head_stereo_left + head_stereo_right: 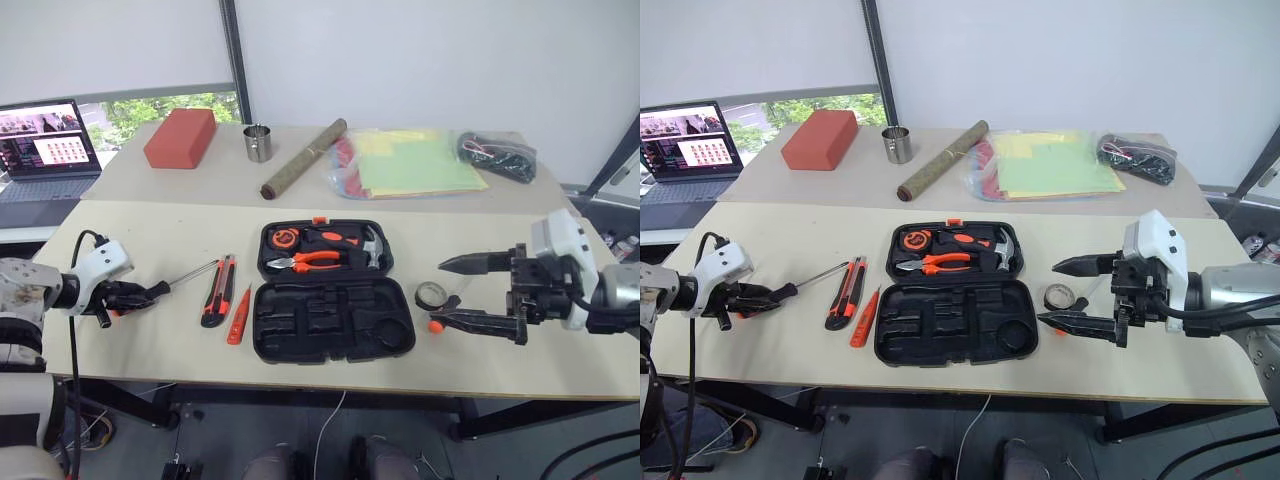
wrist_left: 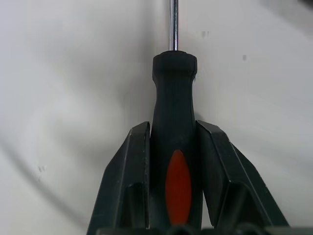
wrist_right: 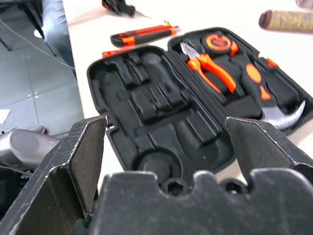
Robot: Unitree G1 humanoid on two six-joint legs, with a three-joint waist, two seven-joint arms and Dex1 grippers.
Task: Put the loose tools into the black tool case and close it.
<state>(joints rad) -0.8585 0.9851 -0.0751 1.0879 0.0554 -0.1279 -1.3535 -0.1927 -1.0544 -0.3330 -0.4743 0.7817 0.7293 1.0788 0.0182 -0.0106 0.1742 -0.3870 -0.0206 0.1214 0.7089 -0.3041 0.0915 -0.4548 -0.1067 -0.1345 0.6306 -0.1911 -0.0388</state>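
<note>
Left gripper (image 2: 172,147) clenched on long black-and-orange-handled steel screwdriver (image 1: 175,281), near-left of open black plastic tool case (image 1: 330,292) | right gripper (image 1: 462,292) released | you hold it at the handle: light, stiff, shaft slippery.

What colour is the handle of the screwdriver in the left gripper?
Black with an orange oval inset; the screwdriver shows best in the left wrist view.

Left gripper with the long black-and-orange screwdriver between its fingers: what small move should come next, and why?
Probably lift. The left gripper has its fingers against the long black-and-orange-handled screwdriver, whose handle lies between them on the pale table. The open black plastic tool case sits to its right with empty moulded slots, so raising the screwdriver clear before carrying it there seems sensible.
</note>
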